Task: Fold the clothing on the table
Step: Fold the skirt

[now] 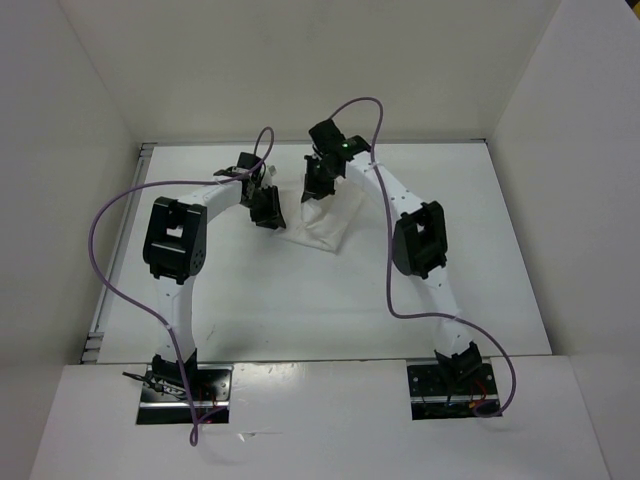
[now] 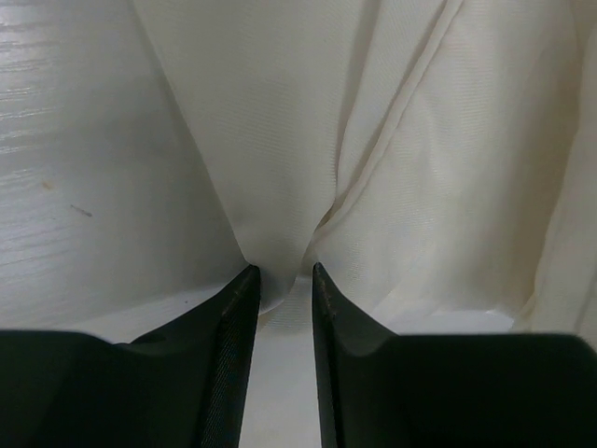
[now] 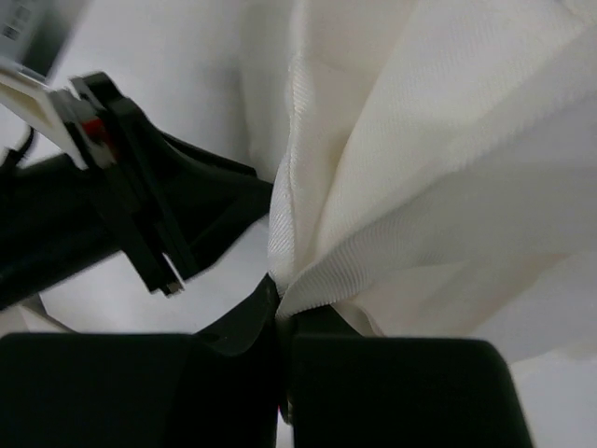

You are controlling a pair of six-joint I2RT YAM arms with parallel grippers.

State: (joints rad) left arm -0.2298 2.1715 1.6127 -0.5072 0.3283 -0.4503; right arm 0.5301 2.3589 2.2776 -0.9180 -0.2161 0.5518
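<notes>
Step in hand, as judged: taking a second hold on the clothing (image 1: 322, 232), heaped at the far middle of the table (image 1: 300, 300) and partly lifted off it. Best to ease the left gripper (image 2: 280, 275) deeper onto the hanging fold before closing. Best also to open the right gripper (image 3: 280, 301) above the table, letting the edge go.

Left gripper: jaws roughly a quarter spread, fold touching the tips, not pinched.

Right gripper: clenched tight on a gathered edge of the clothing.

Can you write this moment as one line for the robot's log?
right gripper: shut on clothing | left gripper: open, clothing tip between its jaws | clothing: partly on table
</notes>
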